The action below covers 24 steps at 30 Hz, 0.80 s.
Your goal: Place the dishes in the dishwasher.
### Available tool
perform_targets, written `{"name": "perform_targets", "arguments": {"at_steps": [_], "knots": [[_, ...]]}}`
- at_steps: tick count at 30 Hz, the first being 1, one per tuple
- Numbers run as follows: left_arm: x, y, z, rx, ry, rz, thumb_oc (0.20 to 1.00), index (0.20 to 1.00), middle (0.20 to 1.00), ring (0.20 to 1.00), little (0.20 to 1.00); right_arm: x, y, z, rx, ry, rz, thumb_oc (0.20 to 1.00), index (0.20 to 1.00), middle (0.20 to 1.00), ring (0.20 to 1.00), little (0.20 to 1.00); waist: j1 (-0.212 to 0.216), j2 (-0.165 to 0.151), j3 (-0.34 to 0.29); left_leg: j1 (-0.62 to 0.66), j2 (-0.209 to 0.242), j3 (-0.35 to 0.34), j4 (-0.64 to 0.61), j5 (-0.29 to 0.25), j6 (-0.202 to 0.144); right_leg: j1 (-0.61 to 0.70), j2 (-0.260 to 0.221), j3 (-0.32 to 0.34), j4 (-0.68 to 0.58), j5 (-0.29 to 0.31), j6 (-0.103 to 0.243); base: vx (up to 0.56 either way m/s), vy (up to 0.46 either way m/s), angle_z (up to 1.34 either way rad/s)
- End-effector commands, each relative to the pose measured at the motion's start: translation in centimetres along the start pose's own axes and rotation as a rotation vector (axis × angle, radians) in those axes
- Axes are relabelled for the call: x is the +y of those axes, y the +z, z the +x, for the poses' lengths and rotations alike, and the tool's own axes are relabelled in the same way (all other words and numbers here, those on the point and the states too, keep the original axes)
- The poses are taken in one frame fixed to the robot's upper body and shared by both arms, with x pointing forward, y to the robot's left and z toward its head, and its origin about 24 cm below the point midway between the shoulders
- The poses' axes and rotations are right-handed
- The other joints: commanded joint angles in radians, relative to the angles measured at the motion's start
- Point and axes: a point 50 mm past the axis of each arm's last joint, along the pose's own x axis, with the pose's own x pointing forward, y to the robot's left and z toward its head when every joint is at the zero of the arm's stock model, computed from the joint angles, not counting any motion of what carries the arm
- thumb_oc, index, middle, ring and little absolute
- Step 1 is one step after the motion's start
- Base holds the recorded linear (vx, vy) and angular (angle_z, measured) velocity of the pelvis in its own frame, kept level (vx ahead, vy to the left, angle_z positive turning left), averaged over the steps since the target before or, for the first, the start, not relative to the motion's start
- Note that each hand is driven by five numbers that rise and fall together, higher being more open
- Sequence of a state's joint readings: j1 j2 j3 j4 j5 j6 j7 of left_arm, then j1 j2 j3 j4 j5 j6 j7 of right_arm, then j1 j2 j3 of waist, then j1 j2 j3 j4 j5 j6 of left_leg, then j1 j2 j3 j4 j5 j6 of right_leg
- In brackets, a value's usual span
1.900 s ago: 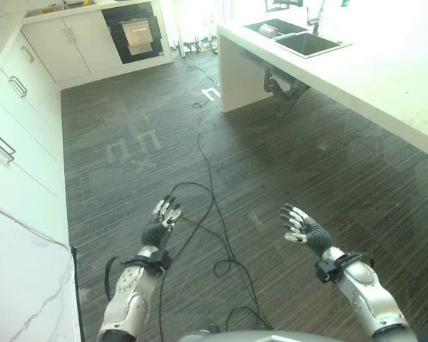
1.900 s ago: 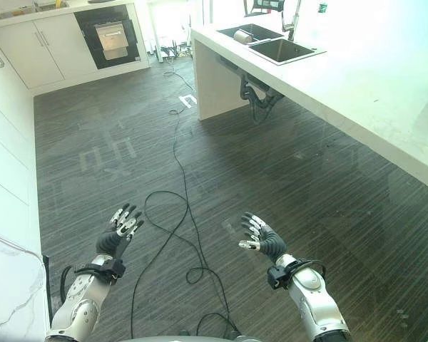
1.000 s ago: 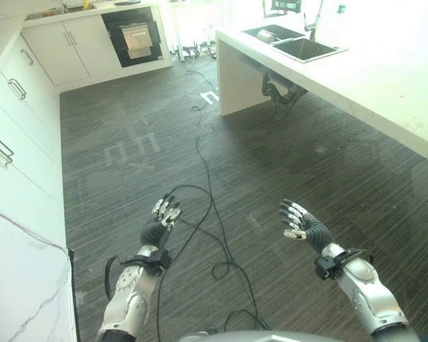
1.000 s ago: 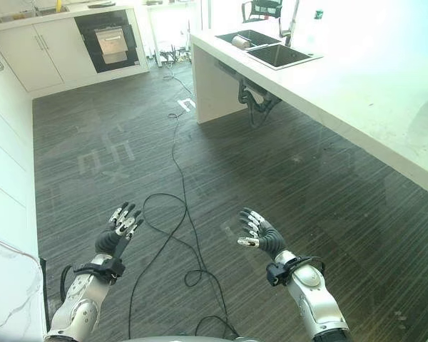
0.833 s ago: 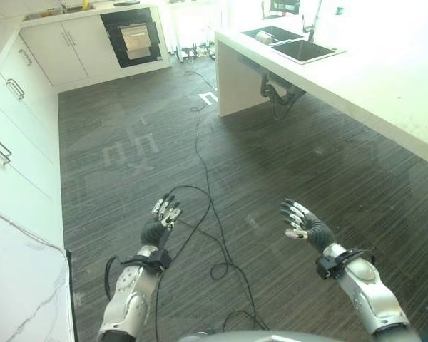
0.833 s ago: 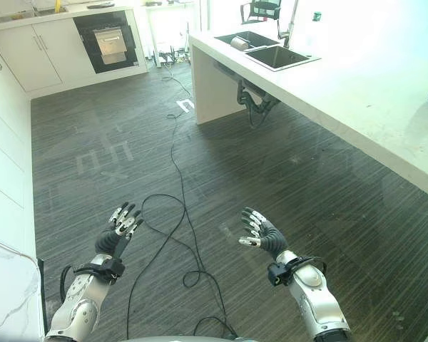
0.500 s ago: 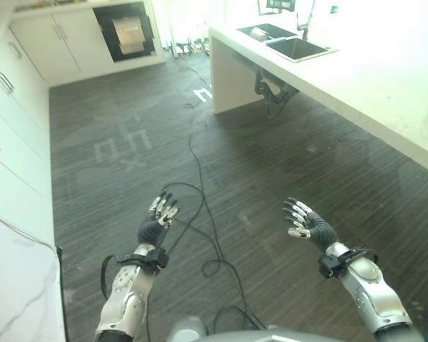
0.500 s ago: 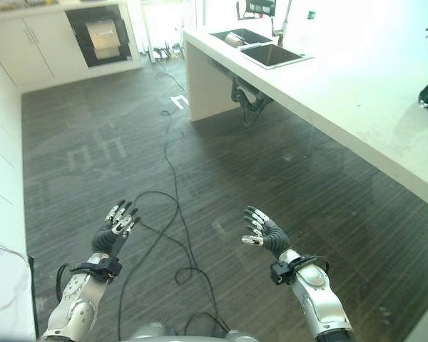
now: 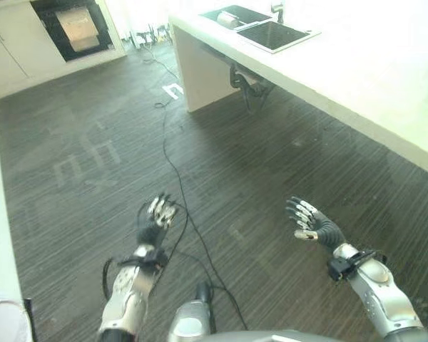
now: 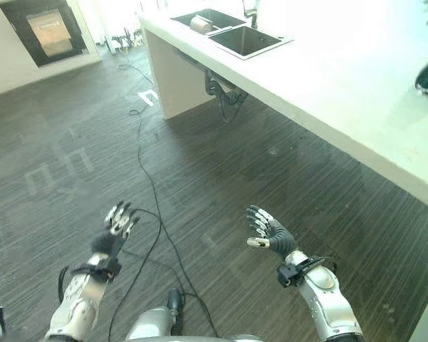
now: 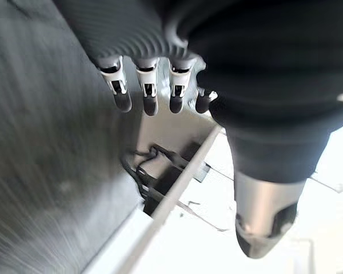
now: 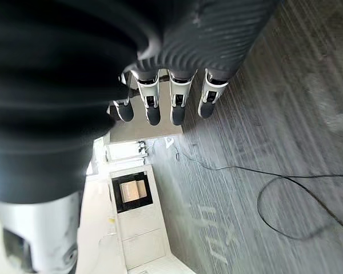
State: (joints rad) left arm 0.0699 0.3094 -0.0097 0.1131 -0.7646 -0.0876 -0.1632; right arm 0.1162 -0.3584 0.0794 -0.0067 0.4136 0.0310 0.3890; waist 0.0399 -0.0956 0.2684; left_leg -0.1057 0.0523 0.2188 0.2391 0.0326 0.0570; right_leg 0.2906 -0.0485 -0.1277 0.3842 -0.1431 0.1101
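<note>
Kitchen, domestic in style. White countertop (image 9: 385, 78) across upper right of the head views, with double-bowl undermount sink (image 10: 232, 32) and faucet (image 10: 251, 12) at its far end; exposed drain pipes (image 9: 248, 80) hanging beneath. Built-in black appliance with open front (image 9: 71, 28) set among white cabinets (image 9: 1, 50) at upper left. Dark wood-grain plank floor (image 9: 271, 171) throughout.

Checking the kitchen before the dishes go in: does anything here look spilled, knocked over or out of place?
A loose black cable trails across the floor. The left hand and right hand are open and empty over the dark floor. The white counter shows no spill, and one item lies in the sink, too small to identify.
</note>
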Motion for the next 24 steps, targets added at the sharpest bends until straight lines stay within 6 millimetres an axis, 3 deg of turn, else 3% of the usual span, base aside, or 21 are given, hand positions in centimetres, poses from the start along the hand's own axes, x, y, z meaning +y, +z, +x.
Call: {"name": "perform_targets", "arguments": {"at_steps": [1, 2, 4, 6, 7, 8, 10, 12, 15, 17, 19, 20, 21, 22, 24], "knots": [[-0.6, 1.4, -0.6, -0.04, -0.068, 0.052, 1.0, 1.0, 1.0, 1.0, 1.0, 0.0, 3.1, 0.3, -0.165, -0.024, -0.053, 1.0, 1.0, 1.0, 1.0, 1.0, 0.012, 0.075, -0.118, 0.102, -0.03, -0.081, -0.271, 0.006, -0.022, -0.167, -0.174, -0.006, 0.358, 0.233, 0.045, 0.69, 0.319, 0.08], [-0.5, 1.4, -0.6, -0.034, -0.06, 0.06, 1.0, 1.0, 1.0, 1.0, 1.0, 0.2, 2.8, 0.7, -0.164, -0.026, -0.048, 1.0, 1.0, 1.0, 1.0, 1.0, 0.0, 0.081, -0.113, 0.138, -0.048, -0.101, -0.279, -0.009, -0.012, -0.243, -0.133, -0.01, 0.335, 0.181, 0.015, 0.52, 0.1, 0.23], [-0.5, 1.6, -0.5, -0.026, -0.068, 0.06, 1.0, 1.0, 1.0, 1.0, 1.0, 0.1, 3.0, 0.6, -0.171, -0.031, -0.048, 1.0, 1.0, 1.0, 1.0, 1.0, -0.008, 0.077, -0.106, 0.168, -0.069, -0.13, -0.305, -0.001, -0.011, -0.266, -0.071, -0.067, 0.182, 0.106, 0.001, 0.52, 0.006, 0.53], [-0.3, 1.7, -0.5, -0.018, -0.083, 0.06, 1.0, 1.0, 1.0, 1.0, 1.0, -0.4, 3.3, 0.3, -0.185, -0.043, -0.039, 1.0, 1.0, 1.0, 1.0, 1.0, -0.021, 0.08, -0.092, 0.217, -0.078, -0.154, -0.326, -0.019, -0.024, -0.311, -0.042, -0.14, -0.013, 0.106, -0.007, 0.56, -0.074, 0.96], [-0.1, 1.6, -0.9, -0.009, -0.086, 0.059, 1.0, 1.0, 1.0, 1.0, 1.0, -0.9, 3.3, -0.2, -0.184, -0.055, -0.041, 1.0, 1.0, 1.0, 1.0, 1.0, -0.042, 0.069, -0.081, 0.248, -0.093, -0.165, -0.326, -0.047, -0.03, -0.339, -0.031, -0.147, -0.188, 0.149, 0.001, 0.73, -0.124, 1.13], [-0.1, 1.3, -1.2, 0.003, -0.088, 0.055, 1.0, 1.0, 1.0, 1.0, 1.0, -1.2, 3.2, -0.8, -0.18, -0.064, -0.041, 1.0, 1.0, 1.0, 1.0, 1.0, -0.068, 0.062, -0.072, 0.278, -0.11, -0.182, -0.326, -0.078, -0.028, -0.366, -0.023, -0.113, -0.308, 0.22, 0.021, 0.72, -0.133, 0.89], [-0.1, 1.0, -1.5, 0.011, -0.092, 0.047, 1.0, 1.0, 1.0, 1.0, 1.0, -1.3, 3.1, -1.3, -0.173, -0.064, -0.049, 1.0, 1.0, 1.0, 1.0, 1.0, -0.096, 0.062, -0.061, 0.318, -0.121, -0.206, -0.326, -0.108, -0.021, -0.424, -0.033, -0.085, -0.407, 0.304, 0.05, 0.61, -0.115, 1.01], [-0.3, 0.8, -1.9, 0.007, -0.106, 0.045, 1.0, 1.0, 1.0, 1.0, 1.0, -1.3, 3.1, -1.4, -0.176, -0.066, -0.051, 1.0, 1.0, 1.0, 1.0, 1.0, -0.106, 0.061, -0.048, 0.37, -0.124, -0.196, -0.322, -0.152, -0.013, -0.467, -0.049, -0.12, -0.433, 0.339, 0.056, 0.69, -0.165, 0.7], [-0.6, 0.4, -1.7, 0.008, -0.119, 0.026, 1.0, 1.0, 1.0, 1.0, 1.0, -2.0, 2.9, -1.5, -0.163, -0.104, -0.054, 1.0, 1.0, 1.0, 1.0, 1.0, -0.12, 0.056, -0.068, 0.415, -0.139, -0.202, -0.286, -0.216, -0.004, -0.428, -0.044, -0.125, -0.43, 0.341, 0.032, 0.63, -0.148, 0.61], [-0.9, 0.1, -1.7, 0.019, -0.114, -0.011, 1.0, 1.0, 1.0, 1.0, 1.0, -2.6, 3.2, -1.8, -0.148, -0.13, -0.059, 1.0, 1.0, 1.0, 1.0, 1.0, -0.144, 0.066, -0.118, 0.457, -0.12, -0.167, -0.223, -0.249, -0.027, -0.406, -0.029, -0.123, -0.404, 0.314, -0.004, 0.69, -0.197, 0.26], [-1.2, -0.1, -1.8, 0.019, -0.124, -0.013, 1.0, 1.0, 1.0, 1.0, 1.0, -2.8, 3.4, -2.2, -0.15, -0.134, -0.067, 1.0, 1.0, 1.0, 1.0, 1.0, -0.157, 0.075, -0.14, 0.445, -0.087, -0.129, -0.116, -0.17, -0.07, -0.384, -0.008, -0.13, -0.414, 0.286, -0.034, 0.43, -0.219, 0.03], [-1.7, -0.1, -1.8, 0.004, -0.129, -0.016, 1.0, 1.0, 1.0, 1.0, 1.0, -3.2, 3.9, -2.7, -0.154, -0.135, -0.089, 1.0, 1.0, 1.0, 1.0, 1.0, -0.166, 0.072, -0.149, 0.365, -0.046, -0.088, 0.117, -0.032, -0.138, -0.333, 0.013, -0.109, -0.442, 0.259, -0.071, 0.44, -0.283, -0.48], [-1.8, -0.1, -1.8, -0.008, -0.125, -0.027, 1.0, 1.0, 1.0, 1.0, 1.0, -3.4, 4.0, -2.9, -0.154, -0.132, -0.104, 1.0, 1.0, 1.0, 1.0, 1.0, -0.164, 0.065, -0.145, 0.313, -0.043, -0.088, 0.227, 0.011, -0.156, -0.309, 0.016, -0.087, -0.446, 0.247, -0.084, 0.48, -0.313, -0.73], [-1.9, -0.2, -1.9, -0.019, -0.119, -0.04, 1.0, 1.0, 1.0, 1.0, 1.0, -3.6, 4.1, -3.1, -0.153, -0.13, -0.117, 1.0, 1.0, 1.0, 1.0, 1.0, -0.154, 0.052, -0.138, 0.217, -0.043, -0.098, 0.393, 0.039, -0.167, -0.275, 0.015, -0.062, -0.448, 0.232, -0.099, 0.34, -0.203, -0.58], [-2.0, -0.1, -1.6, -0.023, -0.125, -0.052, 1.0, 1.0, 1.0, 1.0, 1.0, -4.0, 4.3, -3.0, -0.164, -0.146, -0.121, 1.0, 1.0, 1.0, 1.0, 1.0, -0.129, 0.026, -0.116, 0.052, -0.022, -0.088, 0.451, 0.014, -0.138, -0.217, 0.011, -0.031, -0.443, 0.202, -0.109, 0.42, -0.115, -0.94]]}}
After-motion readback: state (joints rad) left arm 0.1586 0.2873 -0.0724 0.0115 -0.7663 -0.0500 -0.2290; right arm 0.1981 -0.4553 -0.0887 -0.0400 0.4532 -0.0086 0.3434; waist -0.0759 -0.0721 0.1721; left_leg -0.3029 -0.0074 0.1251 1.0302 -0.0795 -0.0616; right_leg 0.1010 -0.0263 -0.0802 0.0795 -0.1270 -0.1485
